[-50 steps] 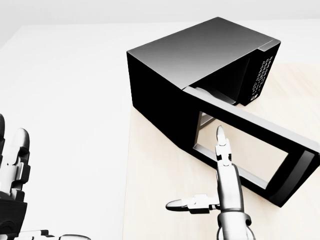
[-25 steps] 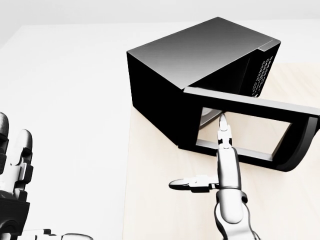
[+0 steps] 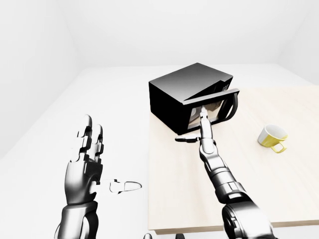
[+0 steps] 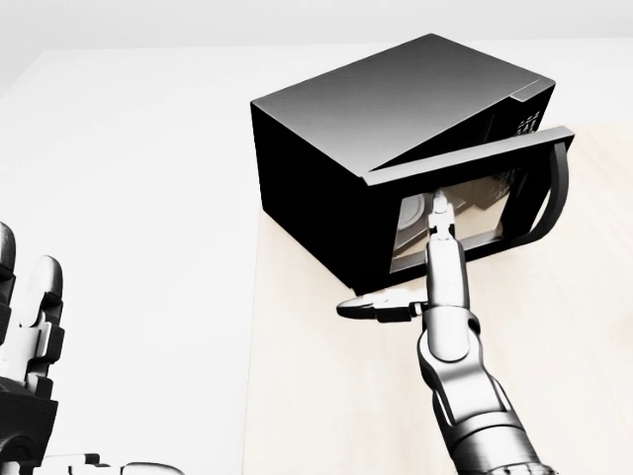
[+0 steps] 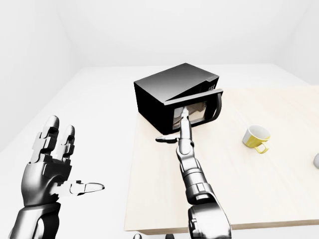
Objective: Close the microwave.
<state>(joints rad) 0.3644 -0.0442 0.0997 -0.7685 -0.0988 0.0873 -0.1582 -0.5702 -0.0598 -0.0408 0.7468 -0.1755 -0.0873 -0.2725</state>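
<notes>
The black microwave (image 4: 396,109) stands at the table's upper-left corner in the head view. Its door (image 4: 495,188), hinged on the left, is still partly open, with a gap left at the handle side on the right. My right hand (image 4: 401,267) is open: its long fingers (image 4: 440,223) are stretched out flat against the door's window and the thumb sticks out to the left. Off the table at the lower left, my left hand (image 3: 92,154) is held up open with nothing in it.
The pale wooden table (image 3: 259,189) runs to the right and toward the bottom of the views. A yellow mug (image 3: 272,137) lies on it right of the microwave. A small grey thing (image 5: 316,160) shows at the right-eye view's right edge.
The door has swung from wide open to partly open. My right hand has reached upward with it, fingers staying on the window. The left hand has barely moved.
</notes>
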